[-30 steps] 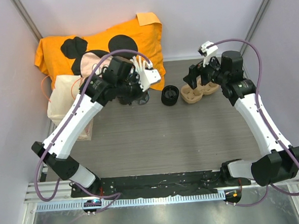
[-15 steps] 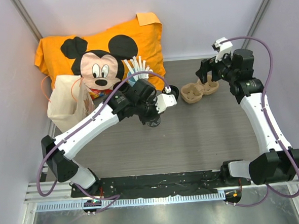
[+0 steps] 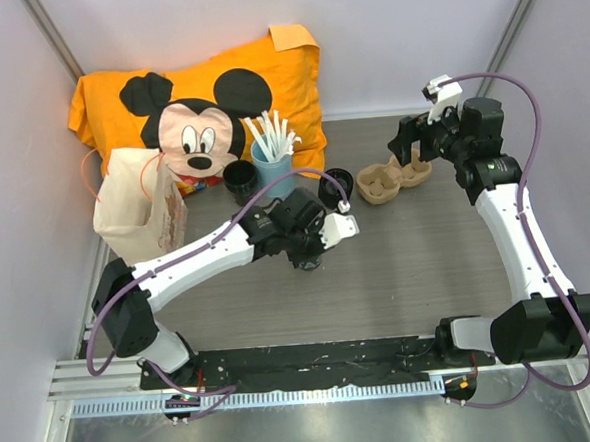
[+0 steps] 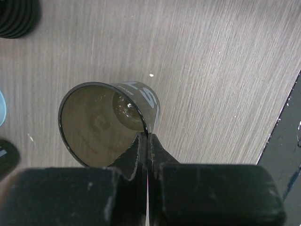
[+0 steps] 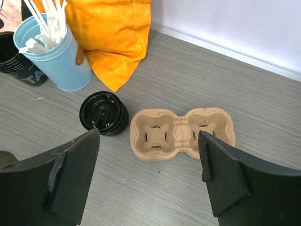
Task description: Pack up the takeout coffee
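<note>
A dark translucent cup (image 4: 101, 125) with white lettering, its mouth uncovered, is clamped by the left gripper (image 4: 146, 139), whose fingers are pinched together on the cup's wall at the rim. The cup is held near the middle of the grey wood-grain table (image 3: 408, 264), well apart from the other things. Whether it touches the surface cannot be told.

The right gripper (image 5: 149, 136) is held with its jaws spread wide apart above a beige moulded-pulp two-cup carrier (image 5: 181, 133) towards the far right corner. A stack of black ridged lids (image 5: 103, 113) is seen just beside the carrier's left end. Further left, by the orange cloth (image 5: 113, 37) at the far edge, a pale blue cup of white sticks (image 5: 54, 56) is set beside a stack of black cups (image 5: 19, 61).
</note>
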`<state>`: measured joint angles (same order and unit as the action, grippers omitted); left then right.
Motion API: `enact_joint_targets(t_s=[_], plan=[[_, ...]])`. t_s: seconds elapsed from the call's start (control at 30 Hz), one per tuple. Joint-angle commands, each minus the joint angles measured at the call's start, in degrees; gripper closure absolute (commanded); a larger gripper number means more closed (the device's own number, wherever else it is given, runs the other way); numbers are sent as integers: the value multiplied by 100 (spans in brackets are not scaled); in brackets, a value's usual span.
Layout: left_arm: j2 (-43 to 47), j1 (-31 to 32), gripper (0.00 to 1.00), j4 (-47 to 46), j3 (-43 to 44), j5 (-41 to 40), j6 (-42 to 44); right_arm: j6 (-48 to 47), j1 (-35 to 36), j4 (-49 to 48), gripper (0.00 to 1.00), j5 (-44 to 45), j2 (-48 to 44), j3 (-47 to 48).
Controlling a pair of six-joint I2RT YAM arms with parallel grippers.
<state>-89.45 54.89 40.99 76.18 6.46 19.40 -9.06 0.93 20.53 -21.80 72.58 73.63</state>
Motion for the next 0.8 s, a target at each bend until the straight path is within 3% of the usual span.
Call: enact_joint_targets(t_s=[0.0, 0.37, 0.77], plan=[[68, 188, 100, -653, -244, -259, -208, 80, -14, -304, 10, -157, -244, 20], [33, 355, 100, -1374, -815, -909, -384, 124, -181, -296, 10, -333, -262, -41], [-37, 391, 99, -1304, -798, -743, -463, 150, -198, -304, 10, -395, -262, -94]])
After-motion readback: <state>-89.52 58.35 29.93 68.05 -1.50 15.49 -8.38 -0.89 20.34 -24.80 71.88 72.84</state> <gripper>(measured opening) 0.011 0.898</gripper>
